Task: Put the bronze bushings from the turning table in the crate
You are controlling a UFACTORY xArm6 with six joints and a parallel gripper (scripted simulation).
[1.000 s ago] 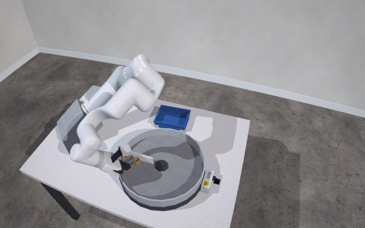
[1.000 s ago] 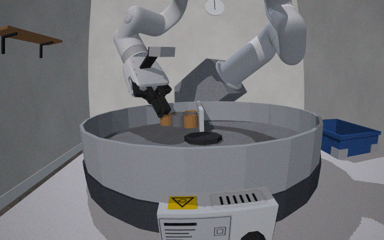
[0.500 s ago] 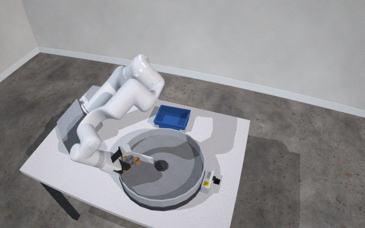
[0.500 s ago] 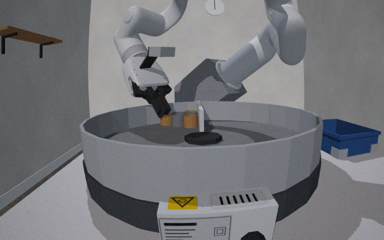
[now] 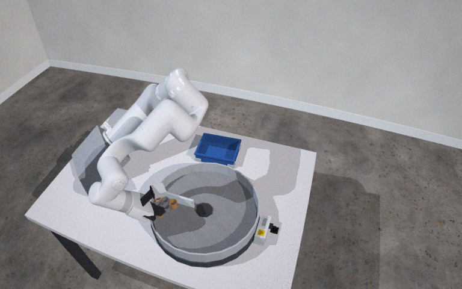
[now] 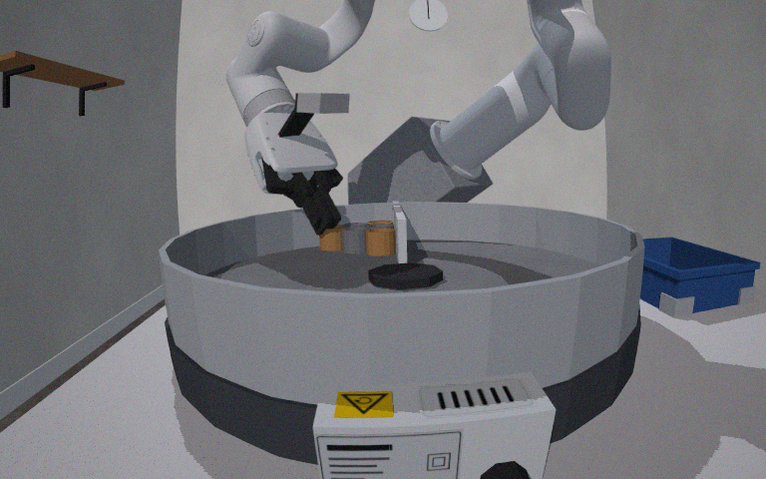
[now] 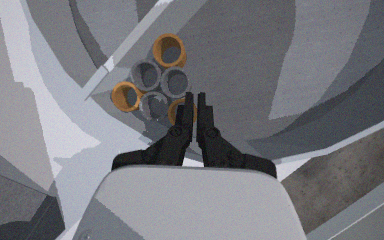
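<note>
Several bushings stand packed together on the turning table [image 5: 204, 252] [image 6: 395, 327] against a white fixed blade [image 5: 182, 201] [image 6: 399, 234] [image 7: 135, 40]. The wrist view shows three bronze bushings [image 7: 169, 50] [image 7: 125, 96] [image 7: 173, 112] and three steel bushings [image 7: 146, 75] [image 7: 175, 82] [image 7: 154, 104]. My gripper [image 5: 157, 208] [image 6: 327, 226] [image 7: 195, 103] reaches down over the table's rim. Its fingers are pinched on the wall of the nearest bronze bushing [image 5: 159, 212] [image 6: 330, 240], which stands on the table. The blue crate [image 5: 214, 158] [image 6: 700, 276] sits behind the table and looks empty.
A black hub [image 5: 203, 209] [image 6: 405, 275] sits at the turning table's centre. The table has a high grey rim all round. A white control box [image 5: 263, 230] [image 6: 429, 446] stands at its front. The arm's grey base block [image 6: 406, 169] is behind the table.
</note>
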